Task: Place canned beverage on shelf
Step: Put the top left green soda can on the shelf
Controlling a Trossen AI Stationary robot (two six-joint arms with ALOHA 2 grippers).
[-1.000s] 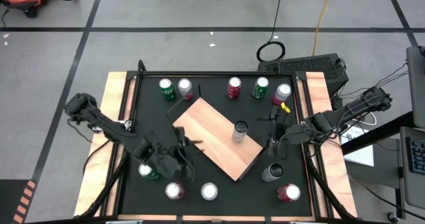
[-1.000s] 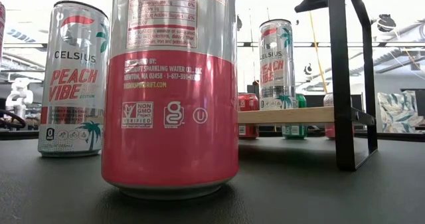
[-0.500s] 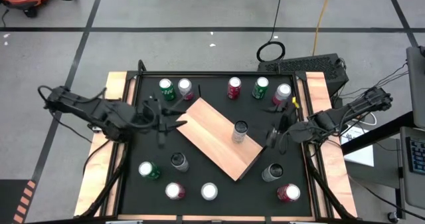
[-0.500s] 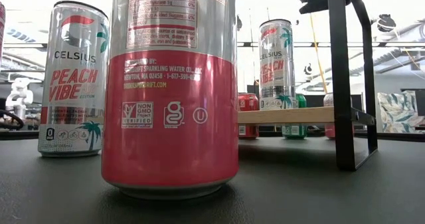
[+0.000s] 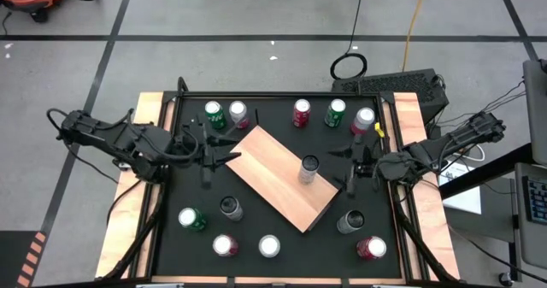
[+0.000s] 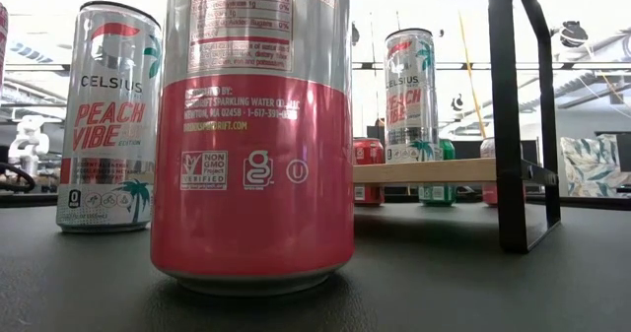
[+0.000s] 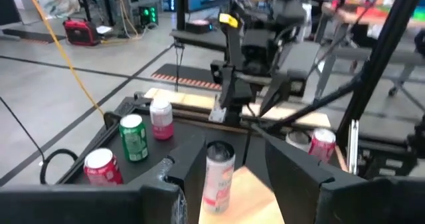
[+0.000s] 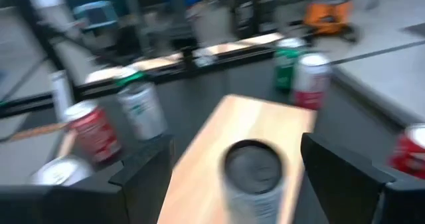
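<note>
Shelf (image 5: 278,177): your largest piece, a flat tan board on black corner rods, set at a slant mid-table. Expect it to be stiff, but it may slide if you knock it, so come down from above.

Table (image 5: 282,228): black top, scattered with loose cans around the shelf.

Can on the shelf (image 5: 308,169): one slim can already stands upright near the board's right end; in the low view (image 6: 410,96) it sits on the board's surface.

Cans still on the table: a dark-topped can (image 5: 229,207) just off the shelf's lower-left edge and a green can (image 5: 190,219) beside it are your nearest picks for the left arm; another dark-topped can (image 5: 350,222) lies below the right arm.

Handling: judge these as thin-walled, smooth and rigid if full. They will likely slip under a light pinch and dent under a hard one. Take hold across the mid-body, jaws level, can upright.

Left gripper (image 5: 208,151): hangs by the shelf's upper-left corner, fingers parted, holding nothing.

Right gripper (image 5: 350,167): hangs just right of the shelved can, jaws wide apart and not touching it.
</note>
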